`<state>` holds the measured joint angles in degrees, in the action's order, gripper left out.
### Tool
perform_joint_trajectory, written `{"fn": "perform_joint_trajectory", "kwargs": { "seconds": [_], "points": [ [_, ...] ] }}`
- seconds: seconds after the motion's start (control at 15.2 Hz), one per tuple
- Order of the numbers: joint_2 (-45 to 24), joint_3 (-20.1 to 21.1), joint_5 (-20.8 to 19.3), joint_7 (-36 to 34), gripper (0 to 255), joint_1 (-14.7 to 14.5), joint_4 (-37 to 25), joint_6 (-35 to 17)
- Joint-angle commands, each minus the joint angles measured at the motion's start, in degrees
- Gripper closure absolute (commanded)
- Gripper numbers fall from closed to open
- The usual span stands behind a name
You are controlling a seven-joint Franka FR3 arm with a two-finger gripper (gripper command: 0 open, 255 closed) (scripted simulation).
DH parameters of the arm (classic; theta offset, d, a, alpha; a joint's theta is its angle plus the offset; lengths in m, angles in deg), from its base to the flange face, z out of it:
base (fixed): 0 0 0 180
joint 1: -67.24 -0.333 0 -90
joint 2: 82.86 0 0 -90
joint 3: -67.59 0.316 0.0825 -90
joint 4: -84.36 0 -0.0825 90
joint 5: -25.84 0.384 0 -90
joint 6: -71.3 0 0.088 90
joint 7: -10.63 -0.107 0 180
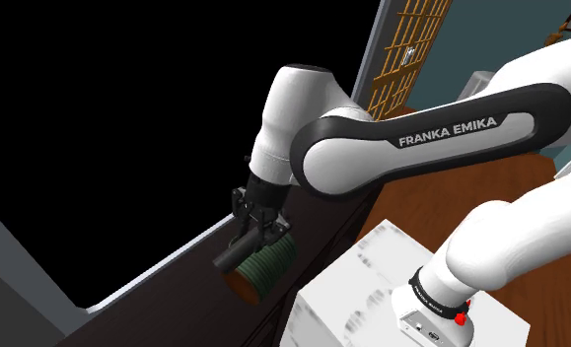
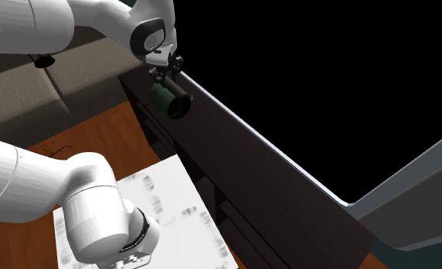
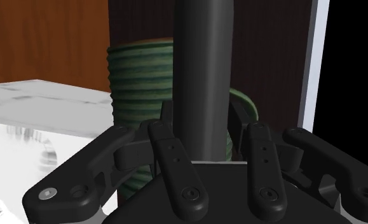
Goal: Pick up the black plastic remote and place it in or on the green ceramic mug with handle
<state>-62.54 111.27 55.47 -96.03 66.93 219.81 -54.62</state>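
Two black fingers of the all-black gripper stand clamped on a long, dark grey bar-shaped remote, which runs straight out from between them. Behind the remote sits a green ribbed mug with a brownish rim at its far end and a curved handle showing just past the remote's edge. Whether remote and mug touch cannot be told. From the shoulder view, the gripper points down toward that view's lower left, the remote's free end jutting beyond the mug, over a dark brown wooden top with a pale edge. White box stand lies just beside, orange-brown wood floor beyond it. Second exterior view: gripper, remote and mug bunched together at the far end of the dark top. Black area beyond the pale edge.
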Motion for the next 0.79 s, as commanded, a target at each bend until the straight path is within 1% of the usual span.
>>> {"fn": "perform_joint_trajectory", "kwargs": {
  "seconds": [0.0, 0.33, 0.4, 0.73],
  "points": [
    [-0.2, 0.1, 0.0, 0.1, 255, 0.0, 0.3, -0.4],
    [-0.2, 0.1, 0.0, 0.1, 255, 0.0, 0.3, -0.4],
    [-0.1, 0.1, 0.1, 0.1, 0, 0.0, 0.4, -0.3],
    [-0.2, 0.1, 0.0, 0.1, 0, 0.0, 0.3, -0.4]
  ]
}}
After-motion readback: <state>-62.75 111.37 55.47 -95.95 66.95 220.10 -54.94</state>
